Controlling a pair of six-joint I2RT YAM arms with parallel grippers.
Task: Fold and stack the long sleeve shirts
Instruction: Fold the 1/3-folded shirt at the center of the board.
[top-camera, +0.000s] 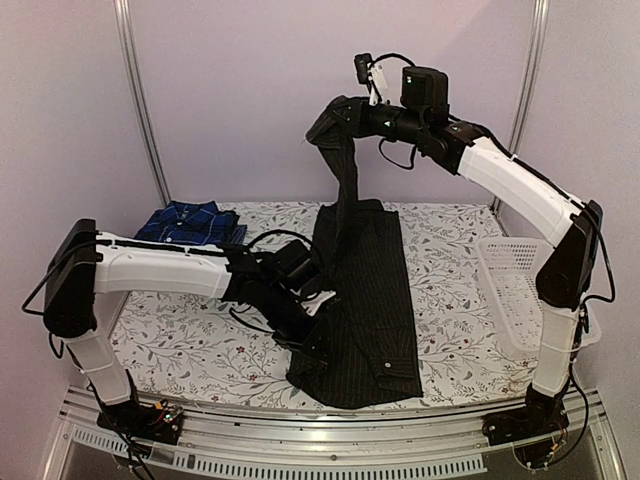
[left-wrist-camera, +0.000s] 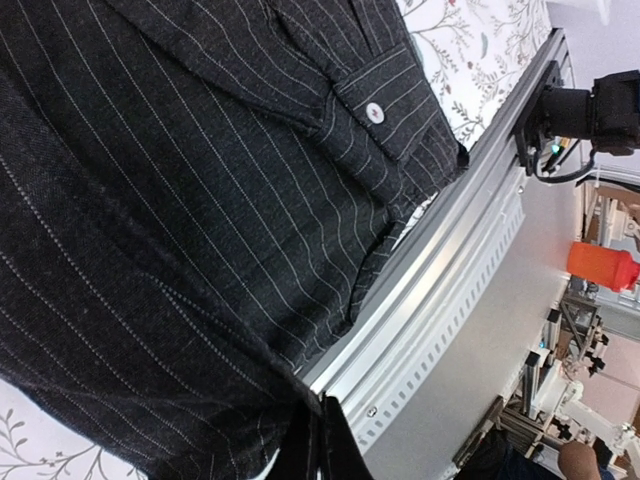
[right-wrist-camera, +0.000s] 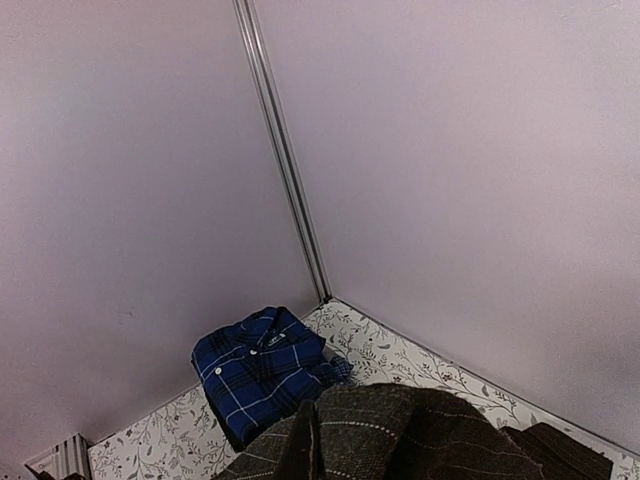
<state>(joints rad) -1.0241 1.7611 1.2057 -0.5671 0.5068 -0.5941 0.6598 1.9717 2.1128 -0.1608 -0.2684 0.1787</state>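
The black pinstriped long sleeve shirt (top-camera: 368, 300) lies lengthwise across the middle of the table. My right gripper (top-camera: 326, 128) is raised high above the far edge, shut on one end of this shirt, and a strip of cloth hangs from it down to the table. In the right wrist view the shut fingers (right-wrist-camera: 309, 410) pinch the bunched dark cloth (right-wrist-camera: 430, 435). My left gripper (top-camera: 313, 352) is low at the shirt's near left edge, shut on the cloth (left-wrist-camera: 321, 400). A buttoned cuff (left-wrist-camera: 376, 112) lies near the front rail. A folded blue plaid shirt (top-camera: 190, 222) sits at the far left corner (right-wrist-camera: 260, 370).
A white mesh basket (top-camera: 510, 285) stands at the table's right edge beside the right arm. The aluminium front rail (left-wrist-camera: 440, 290) runs just past the shirt's near hem. Walls and corner posts close the table in at the back and sides.
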